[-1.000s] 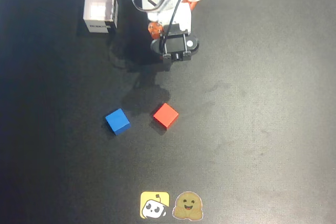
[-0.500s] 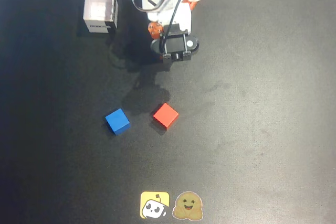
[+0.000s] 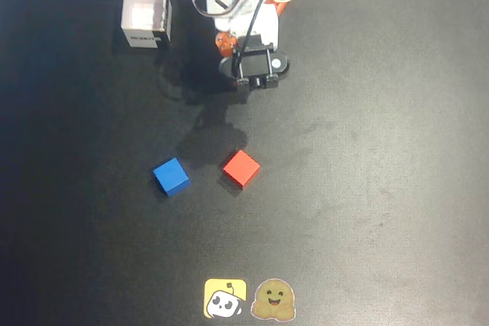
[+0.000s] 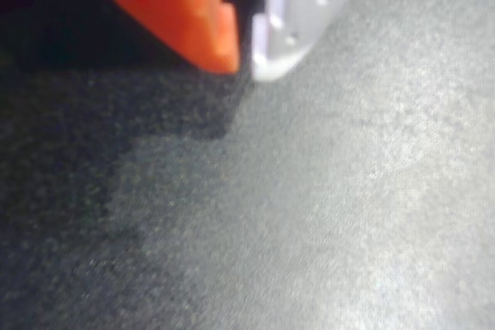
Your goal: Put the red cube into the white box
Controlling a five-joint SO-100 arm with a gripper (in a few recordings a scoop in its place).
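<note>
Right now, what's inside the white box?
In the overhead view the white box looks empty: only its pale floor shows. The red cube sits out on the table. The near wall hides part of the floor.

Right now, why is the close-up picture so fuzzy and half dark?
In the wrist view the orange and white jaws, nearly closed, sit blurred near the lens, and their shadow darkens the left of the black mat; the overhead view stays sharp, with soft shadows beside the small red cube.

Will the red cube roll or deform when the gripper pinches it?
The small matte red cube probably stays put: it sits flat on the black table. Its crisp edges suggest a rigid block. The matte faces likely grip well.
</note>
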